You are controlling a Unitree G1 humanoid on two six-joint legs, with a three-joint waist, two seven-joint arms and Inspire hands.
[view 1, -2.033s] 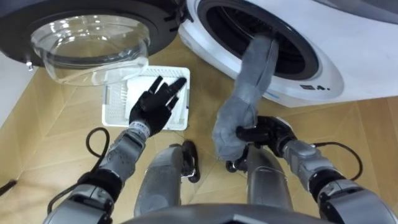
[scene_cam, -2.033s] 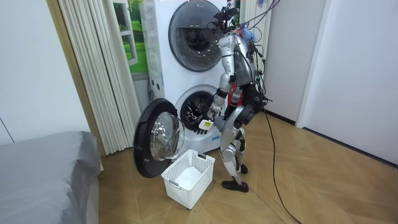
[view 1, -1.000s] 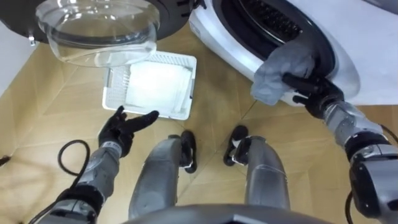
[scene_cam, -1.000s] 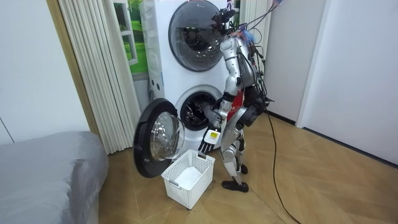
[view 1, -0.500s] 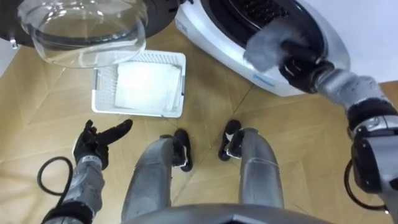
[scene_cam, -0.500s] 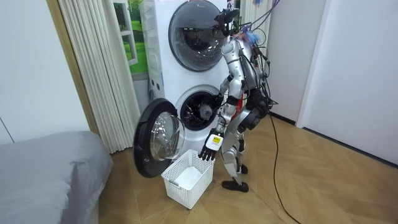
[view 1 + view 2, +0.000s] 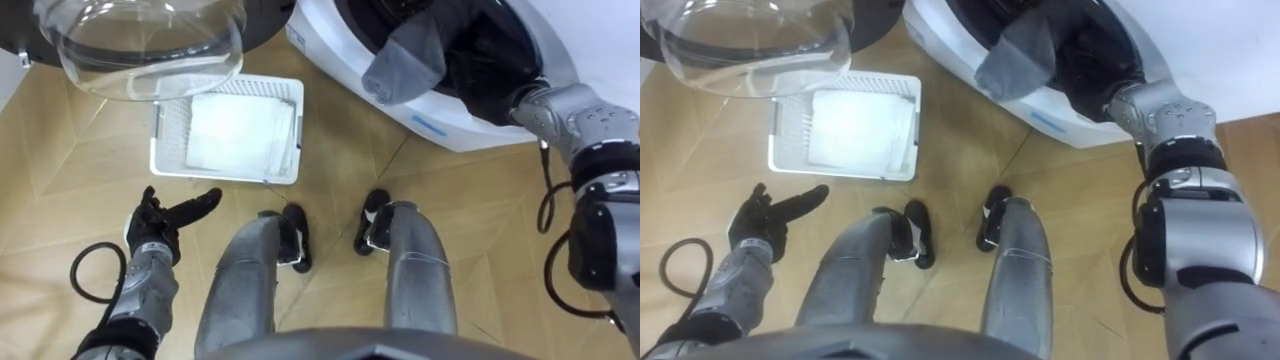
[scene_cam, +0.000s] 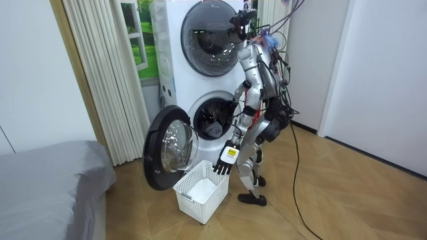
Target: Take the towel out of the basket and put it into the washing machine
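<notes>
Left arm: lowered beside the left leg, elbow slightly bent | left hand (image 7: 160,225): fingers loosely straight, thumb apart, holding nothing | right arm (image 7: 570,108): stretched forward and down, forearm nearly straight | stance: standing

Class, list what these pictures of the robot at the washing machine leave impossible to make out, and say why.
Right hand, eye views: hold unreadable, black against the dark drum mouth.
Towel, eye views: far end runs into the dark opening at the top edge.
Inside of the drum, room view: too small and dark.
Basket, eye views: a white layer inside, nothing identifiable.
</notes>
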